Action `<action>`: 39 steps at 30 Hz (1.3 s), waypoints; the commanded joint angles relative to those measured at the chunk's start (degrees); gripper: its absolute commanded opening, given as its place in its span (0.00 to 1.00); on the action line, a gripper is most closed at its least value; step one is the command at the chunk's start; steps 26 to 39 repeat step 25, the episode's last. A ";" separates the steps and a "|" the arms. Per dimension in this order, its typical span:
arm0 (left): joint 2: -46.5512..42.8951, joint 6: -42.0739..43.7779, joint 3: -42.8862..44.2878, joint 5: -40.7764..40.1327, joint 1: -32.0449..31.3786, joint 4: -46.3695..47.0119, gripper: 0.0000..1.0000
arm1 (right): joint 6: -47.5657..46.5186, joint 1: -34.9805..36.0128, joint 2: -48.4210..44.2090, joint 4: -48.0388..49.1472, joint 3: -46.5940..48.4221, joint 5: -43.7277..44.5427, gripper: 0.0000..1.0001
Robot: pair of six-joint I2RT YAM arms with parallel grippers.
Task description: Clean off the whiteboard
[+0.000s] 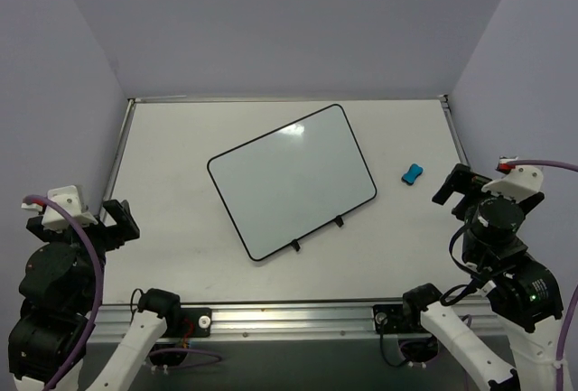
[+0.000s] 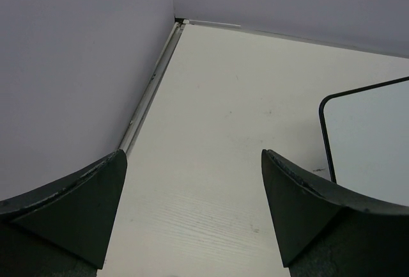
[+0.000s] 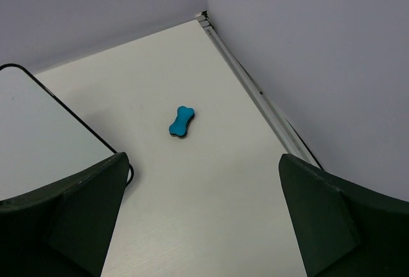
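Note:
The whiteboard [image 1: 291, 179] lies flat and tilted in the middle of the table, black-framed, its two small feet on the near edge; I see no marks on it. One corner shows in the left wrist view [image 2: 370, 136] and one in the right wrist view [image 3: 38, 130]. The small blue bone-shaped eraser [image 1: 413, 173] lies on the table right of the board, also in the right wrist view [image 3: 181, 122]. My left gripper [image 1: 110, 219] is open and empty at the near left. My right gripper [image 1: 459, 183] is open and empty, near the eraser's near right.
Purple-grey walls enclose the table on three sides, with a metal rail along the left edge [image 2: 150, 91] and the right edge [image 3: 255, 91]. The arm bases and a metal bar [image 1: 289, 319] sit along the near edge.

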 commanded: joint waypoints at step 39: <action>0.27 2.40 1.15 1.00 -0.30 0.54 0.94 | -2.67 -0.25 1.57 -0.33 0.71 -0.39 1.00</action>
